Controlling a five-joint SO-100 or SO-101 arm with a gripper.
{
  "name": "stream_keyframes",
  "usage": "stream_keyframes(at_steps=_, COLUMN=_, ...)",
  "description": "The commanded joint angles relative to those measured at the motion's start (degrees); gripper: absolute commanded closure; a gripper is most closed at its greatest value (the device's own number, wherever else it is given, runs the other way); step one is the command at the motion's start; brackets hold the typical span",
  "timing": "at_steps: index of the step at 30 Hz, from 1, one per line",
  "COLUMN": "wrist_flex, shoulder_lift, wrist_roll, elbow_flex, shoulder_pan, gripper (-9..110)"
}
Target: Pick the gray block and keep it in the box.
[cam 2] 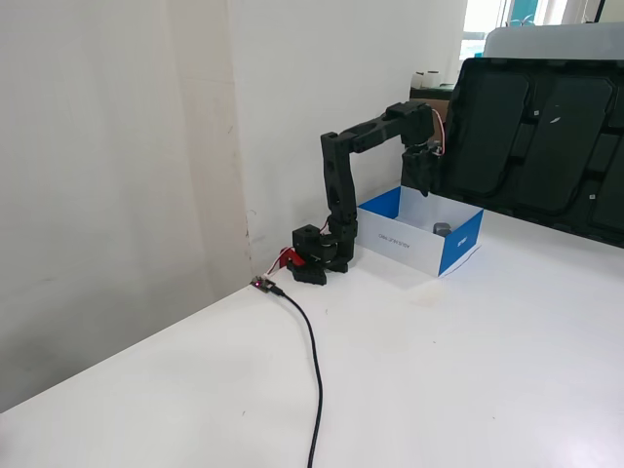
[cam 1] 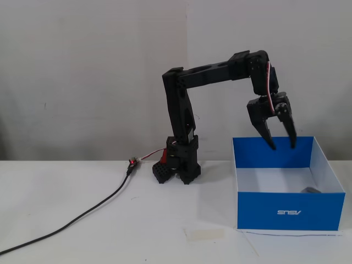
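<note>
- The jaws [cam 1: 280, 144] are hanging spread apart and empty, both black fingers pointing down above the back wall of the box [cam 1: 291, 212]; in the other fixed view the jaws [cam 2: 421, 183] are showing dark against a black panel [cam 2: 546, 136], too small to read there.
- The gray block [cam 1: 310, 191] is lying inside the box on its white floor, peeking just over the blue front wall near the right end in this fixed view.
- In the other fixed view the gray block [cam 2: 442, 229] is sitting against the white interior of the box [cam 2: 395, 239].
- The arm [cam 1: 181, 110] is standing on the bench [cam 1: 82, 242] left of the box.
- A black cable [cam 1: 82, 212] is trailing off across the bench.
- A pale strip of tape [cam 1: 205, 234] is lying in front of the box's left corner.
</note>
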Motion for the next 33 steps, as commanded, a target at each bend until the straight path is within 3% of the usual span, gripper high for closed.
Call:
stream_keyframes(at_steps=1, wrist_flex=0.26, shoulder_lift=5.98, wrist_roll=0.18, elbow_flex=-1.85, shoulder_pan=6.59, gripper=96)
stream_keyframes(at_steps=24, wrist_flex=-5.1, shoulder_lift=22.15, wrist_roll=-9.23, elbow_flex=17.67, shoulder_pan=69.96, gripper=98)
stream_keyframes(at_steps=33, wrist_flex=-17.14, shoulder_lift=32.61, wrist_roll=-9.32, elbow_flex=34.8, shoulder_pan=78.75, gripper=98)
